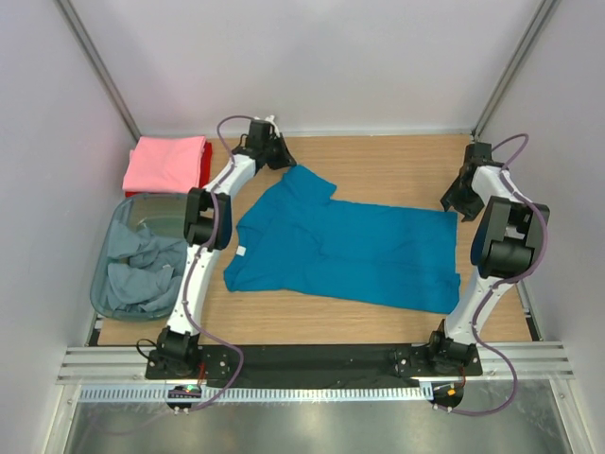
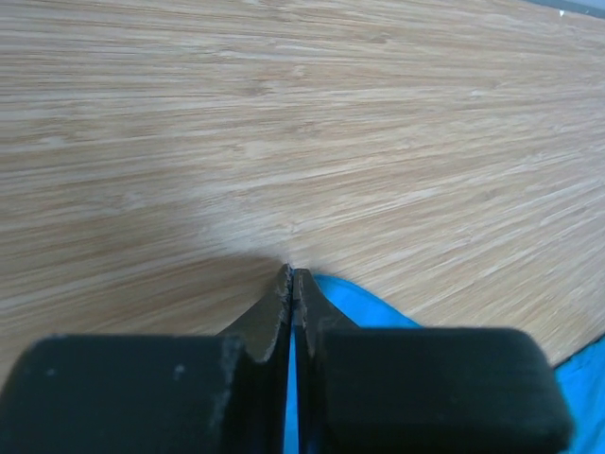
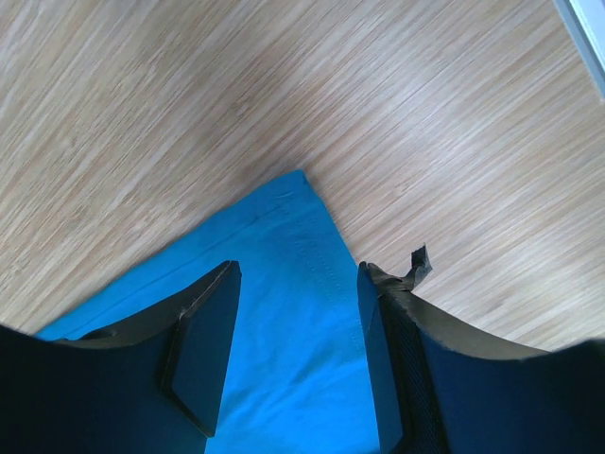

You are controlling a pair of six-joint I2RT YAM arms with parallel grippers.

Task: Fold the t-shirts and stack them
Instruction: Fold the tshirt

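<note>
A teal blue t-shirt (image 1: pixel 350 246) lies spread flat across the middle of the table, its collar end to the left. My left gripper (image 1: pixel 284 159) is at the shirt's far left sleeve. In the left wrist view it (image 2: pixel 291 272) is shut on nothing, with the edge of the teal cloth (image 2: pixel 378 312) just below its fingers. My right gripper (image 1: pixel 458 203) is over the shirt's far right hem corner. It (image 3: pixel 298 270) stands open, and the teal corner (image 3: pixel 284 312) lies between its fingers. A folded pink t-shirt (image 1: pixel 165 163) rests on a red one (image 1: pixel 207 166) at the far left.
A translucent grey-blue bin (image 1: pixel 106 257) at the left edge holds crumpled pale grey-blue t-shirts (image 1: pixel 142 270). Bare wood (image 1: pixel 397 170) runs behind the teal shirt. White walls and metal posts close in the back and sides.
</note>
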